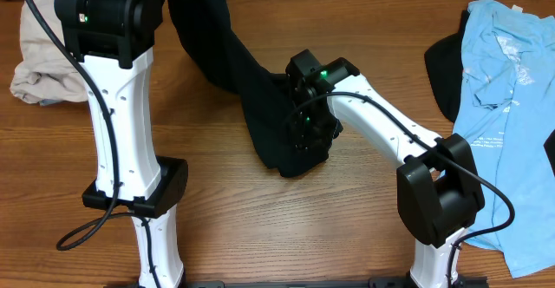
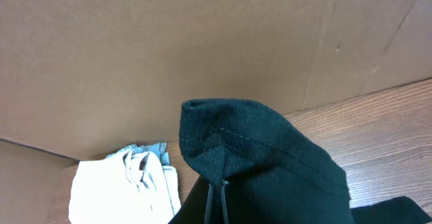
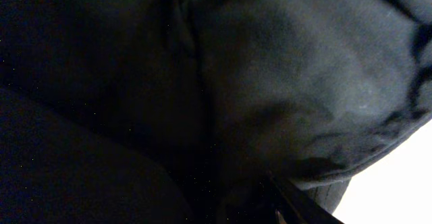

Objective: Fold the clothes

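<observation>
A wood table [image 1: 260, 227] backed by a cardboard wall [image 2: 169, 48] carries a beige cloth [image 1: 39, 62] at its far left edge and a blue shirt [image 1: 507, 106] along the right edge, with bare board across the front. The black garment [image 1: 260, 114] lies mid-table and rises toward the back, where the left gripper [image 2: 216, 200] pinches a fold tight. The right gripper [image 1: 305, 140] presses into its lower end, jaws buried in cloth, so I cannot tell their spread.

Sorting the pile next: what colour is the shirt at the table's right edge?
Light blue shirt, with faint pale print; clearest in the overhead view.
</observation>
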### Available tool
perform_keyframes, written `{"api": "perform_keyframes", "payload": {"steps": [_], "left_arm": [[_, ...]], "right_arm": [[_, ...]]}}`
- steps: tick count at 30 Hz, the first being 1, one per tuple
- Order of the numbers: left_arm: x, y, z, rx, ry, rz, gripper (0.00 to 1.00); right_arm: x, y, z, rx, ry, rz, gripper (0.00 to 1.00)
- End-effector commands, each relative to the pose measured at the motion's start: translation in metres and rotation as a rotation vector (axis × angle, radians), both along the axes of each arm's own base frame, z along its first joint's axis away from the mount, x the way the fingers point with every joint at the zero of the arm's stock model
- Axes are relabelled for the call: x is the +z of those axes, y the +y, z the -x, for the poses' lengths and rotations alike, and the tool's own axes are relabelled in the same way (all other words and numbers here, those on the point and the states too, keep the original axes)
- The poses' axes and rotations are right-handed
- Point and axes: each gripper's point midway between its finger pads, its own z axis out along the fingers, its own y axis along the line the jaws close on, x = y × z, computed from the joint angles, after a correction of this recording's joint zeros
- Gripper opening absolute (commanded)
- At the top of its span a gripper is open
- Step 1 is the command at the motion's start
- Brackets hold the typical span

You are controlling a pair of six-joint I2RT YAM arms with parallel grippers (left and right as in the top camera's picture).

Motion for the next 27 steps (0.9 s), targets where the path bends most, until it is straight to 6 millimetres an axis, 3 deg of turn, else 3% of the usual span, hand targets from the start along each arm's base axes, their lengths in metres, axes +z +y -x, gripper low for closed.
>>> {"api": "perform_keyframes", "payload": {"steps": [1,12,17,27], "left_arm": [[0.001,0.011,-0.003,0.035,-0.008,0.003,0.04],[0.001,0.035,-0.004,0.084,-0.008,0.003,0.04],[0.001,0.037,-0.005,0.088,-0.009,0.003,0.04],[0.002,0.047,-0.005,0.108,-0.010,0.003,0.04]], "right_arm": [[-0.007,-0.006,0.005,-0.003,0.010,0.015,0.49],[-0.027,-0.018,0.020,-0.009,0.059,0.046,0.40],[-0.027,-0.023,0.015,-0.027,0.053,0.043,0.22],[-0.028,-0.049,-0.013,-0.125,0.020,0.022,0.21]]}}
